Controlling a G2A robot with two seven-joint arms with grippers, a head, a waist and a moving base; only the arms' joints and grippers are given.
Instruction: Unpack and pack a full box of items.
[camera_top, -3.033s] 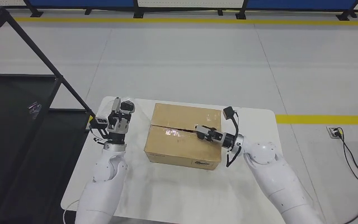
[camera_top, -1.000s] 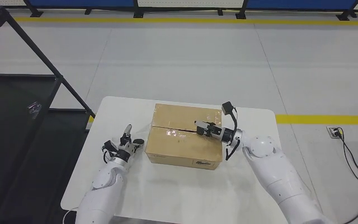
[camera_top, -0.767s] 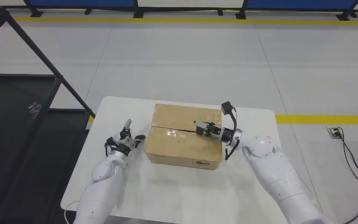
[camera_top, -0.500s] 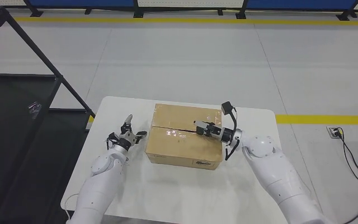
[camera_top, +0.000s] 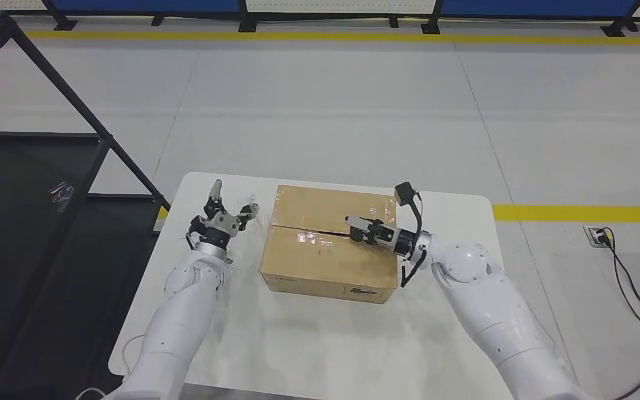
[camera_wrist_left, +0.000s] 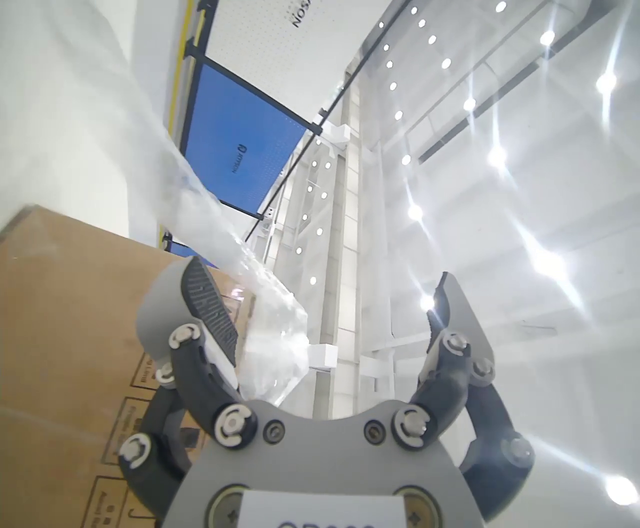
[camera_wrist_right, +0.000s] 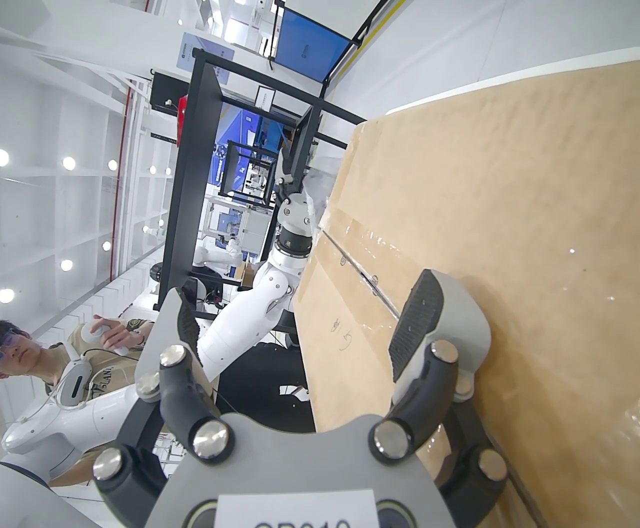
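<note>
Top view: the cardboard box (camera_top: 325, 245) sits mid-table (camera_top: 300, 340), flaps shut. My left gripper (camera_top: 228, 213) hangs just beside its left end, fingers spread. My right gripper (camera_top: 355, 224) lies on the lid at the taped seam (camera_top: 310, 236).

Left wrist view: jaws wide apart, a clear tape strip (camera_wrist_left: 270, 320) against one pad, nothing clamped.

Right wrist view: jaws apart, one finger (camera_wrist_right: 425, 320) flat on the lid beside the seam.
</note>
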